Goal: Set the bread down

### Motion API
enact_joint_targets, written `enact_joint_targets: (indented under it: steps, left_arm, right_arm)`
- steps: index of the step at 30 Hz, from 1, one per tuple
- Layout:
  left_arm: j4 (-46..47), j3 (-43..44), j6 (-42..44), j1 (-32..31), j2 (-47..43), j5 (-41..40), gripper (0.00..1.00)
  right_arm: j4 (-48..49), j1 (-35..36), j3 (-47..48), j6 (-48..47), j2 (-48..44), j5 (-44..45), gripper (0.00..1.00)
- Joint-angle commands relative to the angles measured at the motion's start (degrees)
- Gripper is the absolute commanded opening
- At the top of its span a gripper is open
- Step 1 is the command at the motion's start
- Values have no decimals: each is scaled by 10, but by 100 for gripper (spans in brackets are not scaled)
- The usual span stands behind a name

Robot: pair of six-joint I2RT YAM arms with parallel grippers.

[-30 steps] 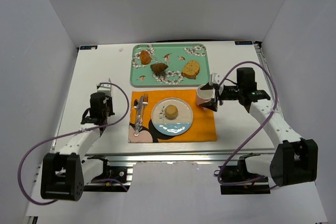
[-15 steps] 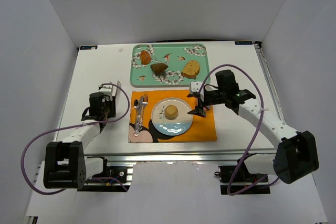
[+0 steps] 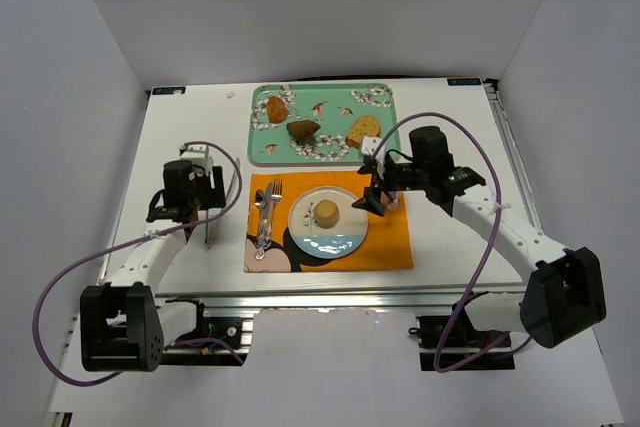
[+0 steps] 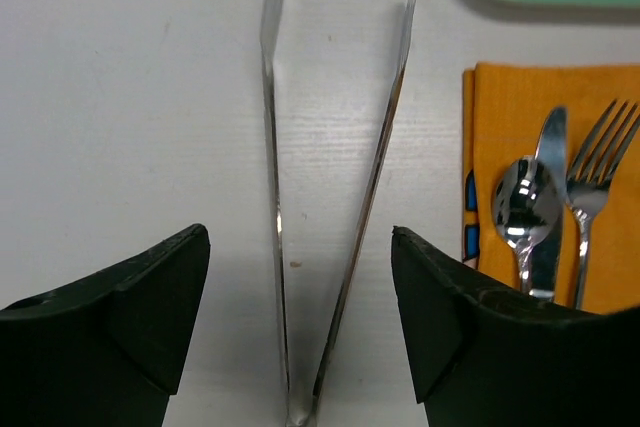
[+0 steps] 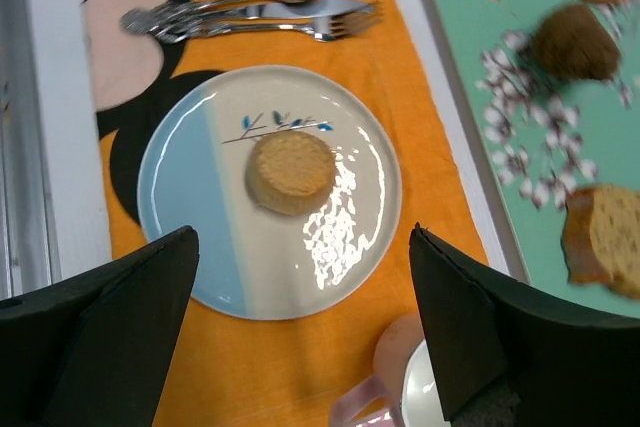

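White worktop (image 3: 190, 127) carries everything. At its far side lies a green flowered tray (image 3: 335, 127), and just in front of that an orange placemat (image 3: 385, 247) with a black and pink pattern at its left end. A round plate (image 3: 305, 222), part pale blue and part cream, sits on the middle of the placemat.

The right hand (image 5: 303, 237) hangs over the right edge of the plate, its fingers spread wide with nothing between them. The left hand (image 4: 300, 237) hangs over bare worktop left of the placemat, fingers likewise spread. Metal tongs (image 4: 275, 197) lie flat on the worktop between its fingers, their two blades fanned apart, touching neither finger.

A fork (image 4: 590, 207), knife (image 4: 548, 157) and spoon (image 4: 520, 202) lie side by side on the left part of the placemat, beside the plate. A pink cup (image 5: 400, 387) stands on the placemat near the plate's right side, under the right hand.

On the tray lie a tan slice (image 3: 364, 132), a dark brown wedge (image 3: 302, 130) and an orange-brown piece (image 3: 276, 108), all apart from one another. The bread (image 5: 291, 171), a small round golden bun, sits upright in the middle of the plate.
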Motion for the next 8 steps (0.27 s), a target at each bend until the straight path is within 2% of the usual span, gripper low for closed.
enact_joint_targets:
  steps: [1,2,3,4,5,6,7,8]
  left_arm:
    - [-45,51,-72,3,-37,-31,82]
    - [-60,56,-88,3,-53,-35,75]
    - [-67,61,-117,3,-62,-36,65]
    - [-73,68,-132,3,-74,-37,53]
    - [-81,71,-147,3,-99,-38,23]
    - [-87,74,-182,3,-113,-43,7]
    - [-94,81,-203,3,-127,-50,0]
    - [-112,86,-221,3,-141,-65,0]
  right_arm:
    - [86,12,31,181,8,131,90]
    - [82,13,44,204,22,154,89]
    - [73,13,45,223,31,183,89]
    - [53,14,86,248,38,193,89]
    - [47,13,95,260,51,202,89]
    - [46,13,102,268,56,205,89]
    - [53,14,102,275,60,206,89]
    - [62,14,97,277,61,204,89]
